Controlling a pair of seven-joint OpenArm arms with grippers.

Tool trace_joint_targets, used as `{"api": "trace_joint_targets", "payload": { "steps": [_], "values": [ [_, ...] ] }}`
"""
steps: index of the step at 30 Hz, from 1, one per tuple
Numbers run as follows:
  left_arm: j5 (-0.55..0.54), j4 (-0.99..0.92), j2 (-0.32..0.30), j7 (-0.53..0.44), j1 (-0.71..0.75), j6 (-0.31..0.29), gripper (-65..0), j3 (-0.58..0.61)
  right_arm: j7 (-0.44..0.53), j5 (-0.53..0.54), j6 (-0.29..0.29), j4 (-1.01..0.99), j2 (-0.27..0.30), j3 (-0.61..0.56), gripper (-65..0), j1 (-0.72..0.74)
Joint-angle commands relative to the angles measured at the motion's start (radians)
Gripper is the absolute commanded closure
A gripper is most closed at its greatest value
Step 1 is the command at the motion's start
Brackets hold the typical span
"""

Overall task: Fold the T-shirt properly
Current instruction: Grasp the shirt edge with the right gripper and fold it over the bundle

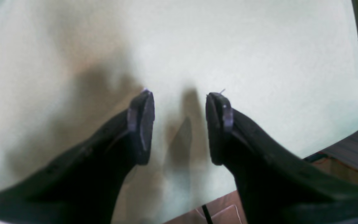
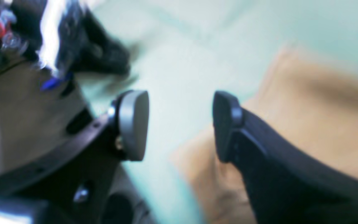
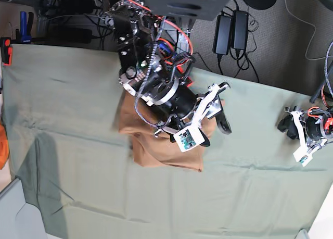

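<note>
The tan T-shirt [image 3: 156,145] lies bunched in a rough folded heap on the green cloth, partly hidden under my right arm. In the right wrist view the picture is blurred; the T-shirt [image 2: 306,109] fills the right side and runs under the right finger. My right gripper [image 2: 180,105] is open with green cloth and part of the shirt showing in the gap; from the base it [image 3: 221,106] hangs over the shirt's right edge. Far off at the table's right, my left gripper [image 3: 289,122] is open over bare green cloth [image 1: 228,46], its jaws [image 1: 180,102] holding nothing.
A large sage-green cloth sheet [image 3: 78,93] covers the table. An orange object [image 3: 2,145] pokes in at the left edge. Power bricks [image 3: 231,28] and cables lie behind the table. A grey bin corner [image 3: 13,213] sits at the bottom left.
</note>
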Motion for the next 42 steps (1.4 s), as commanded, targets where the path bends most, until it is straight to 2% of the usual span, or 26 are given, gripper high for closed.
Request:
{"api": "trace_joint_targets", "payload": {
  "steps": [1, 4, 5, 6, 8, 9, 13, 15, 18, 20, 26, 30, 42],
  "values": [
    [-0.015, 0.017, -0.023, -0.011, -0.015, -0.019, -30.3, -0.031, 0.023, -0.014, -0.017, 0.049, -0.008, 0.021, -32.7, 0.015],
    [-0.074, 0.017, -0.023, 0.003, -0.015, -0.057, -30.3, -0.093, 0.025, -0.033, -0.02, 0.092, -0.006, 0.111, -31.7, 0.015],
    [-0.101, 0.017, -0.023, 0.012, -0.014, -0.068, -30.3, -0.114, 0.025, -0.033, -0.02, 0.091, -0.004, 0.147, -28.4, 0.015],
    [-0.127, 0.017, -0.023, 0.021, -0.014, -0.079, -30.3, -0.135, 0.023, -0.034, -0.019, 0.091, 0.001, 0.184, -22.7, 0.015],
    [-0.167, 0.017, -0.023, 0.039, -0.014, -0.1, -30.3, -0.171, 0.023, -0.05, -0.019, 0.091, 0.022, 0.26, -4.8, 0.015],
    [-0.185, 0.017, -0.023, 0.048, -0.014, -0.108, -30.3, -0.186, 0.023, -0.061, -0.019, 0.091, 0.04, 0.298, 0.0, 0.014],
    [-0.243, 0.017, -0.023, 0.087, -0.009, -0.12, -30.3, -0.22, 0.024, -0.072, -0.02, 0.08, 0.134, 0.428, 0.0, 0.012],
    [-0.266, 0.017, -0.023, 0.096, -0.005, -0.12, -30.3, -0.22, 0.025, -0.03, -0.019, 0.046, 0.18, 0.465, 0.0, 0.012],
    [-0.291, 0.017, -0.02, 0.098, 0.006, -0.12, -30.3, -0.22, 0.023, 0.061, 0.011, -0.043, 0.238, 0.459, 0.0, 0.012],
    [-0.291, 0.017, -0.016, 0.097, 0.008, -0.12, -30.3, -0.22, 0.009, 0.102, 0.03, -0.091, 0.256, 0.439, 0.0, 0.012],
    [-0.291, 0.017, -0.014, 0.101, 0.009, -0.12, -30.3, -0.22, -0.04, 0.219, 0.041, -0.082, 0.254, 0.343, 0.0, -0.009],
    [-0.29, 0.017, -0.014, 0.101, 0.014, -0.12, -30.3, -0.22, -0.041, 0.22, 0.041, -0.082, 0.235, 0.242, 0.0, -0.03],
    [-0.291, 0.017, -0.014, 0.1, 0.018, -0.12, -30.3, -0.22, -0.04, 0.198, 0.041, -0.082, 0.108, -0.015, 0.0, -0.052]
  ]
}}
